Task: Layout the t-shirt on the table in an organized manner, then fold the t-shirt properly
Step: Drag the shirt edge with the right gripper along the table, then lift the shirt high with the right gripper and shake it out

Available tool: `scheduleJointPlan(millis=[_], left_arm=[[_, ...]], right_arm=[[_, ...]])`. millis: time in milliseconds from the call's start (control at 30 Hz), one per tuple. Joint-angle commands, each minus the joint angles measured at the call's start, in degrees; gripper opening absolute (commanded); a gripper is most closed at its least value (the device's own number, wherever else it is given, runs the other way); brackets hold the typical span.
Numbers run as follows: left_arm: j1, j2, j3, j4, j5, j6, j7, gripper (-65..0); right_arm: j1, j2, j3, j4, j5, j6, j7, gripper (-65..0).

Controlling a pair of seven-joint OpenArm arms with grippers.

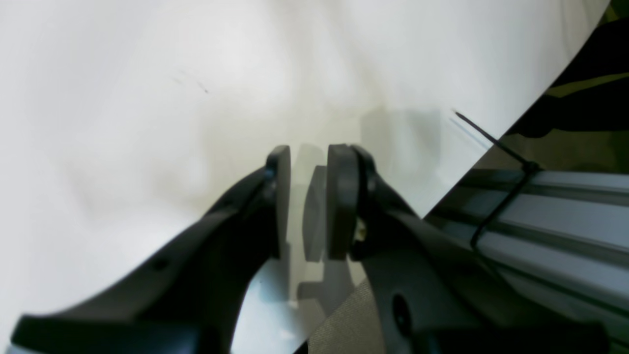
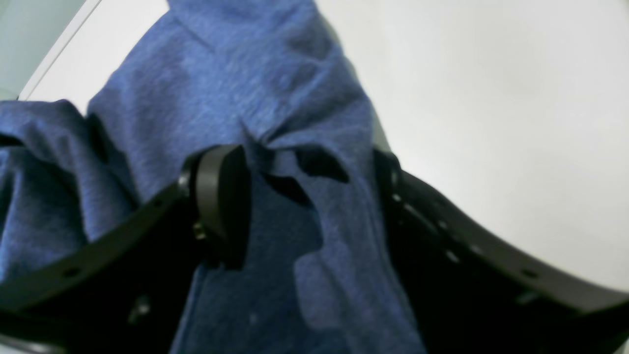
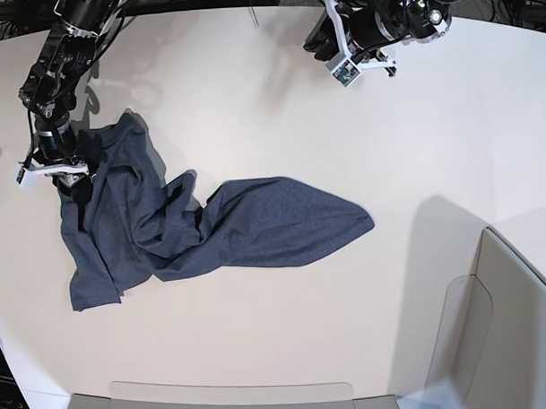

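- Right wrist view: right gripper (image 2: 304, 196) is closing around a bunched fold of the t-shirt (image 2: 236, 93).
- Left gripper (image 1: 308, 206) — narrow gap, empty.
- T-shirt lies crumpled on the table (image 3: 286, 330).

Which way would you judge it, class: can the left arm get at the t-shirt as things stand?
Probably yes, but only with a long reach. The left gripper sits over bare table, well apart from the t-shirt, with nothing lying between them.

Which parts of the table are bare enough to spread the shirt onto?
Free: the wide table stretch between the t-shirt and the left gripper, and the near strip. Crowded: the corner where the right gripper is closing around bunched cloth.
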Motion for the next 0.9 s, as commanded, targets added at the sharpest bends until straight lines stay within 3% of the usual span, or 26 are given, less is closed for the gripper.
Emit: scheduleJointPlan(millis=[0, 100, 367, 467, 600, 733, 867], left_arm=[[0.1, -0.1, 0.0, 0.9, -0.7, -0.1, -0.8, -51.6], [0.0, -0.1, 0.0, 0.9, -0.7, -0.1, -0.8, -51.6], [-0.3, 0.0, -0.5, 1.4, -0.9, -0.1, -1.0, -51.6], [-1.6, 1.4, -0.5, 3.0, -0.9, -0.1, -4.5, -51.5], [-1.8, 2.9, -0.1, 3.4, -1.0, -0.1, -7.4, -50.5], [-2.0, 5.4, -0.1, 3.5, -1.0, -0.1, -11.1, -48.8], [-3.0, 8.9, -0.4, 3.5, -1.0, -0.1, -18.5, -47.2]], right_arm=[[-1.0, -1.2, -1.3, -1.2, -2.3, -1.7, -10.3, -37.4], [-0.4, -1.2, -1.8, 0.3, -1.9, -1.4, -14.8, -64.3], [3.0, -0.9, -2.2, 19.4, 11.9, -1.4, -29.7, -65.0], [6.5, -1.7, -3.8, 27.3, 14.2, -1.6, -33.6, -65.0], [10.4, -2.3, -8.2, 34.6, 14.1, -1.5, -34.0, -65.0], [14.3, -5.2, -11.7, 35.4, 14.1, -1.5, -34.0, -65.0], [18.6, -8.2, -16.2, 35.3, 11.8, -1.5, -34.0, -65.0]])
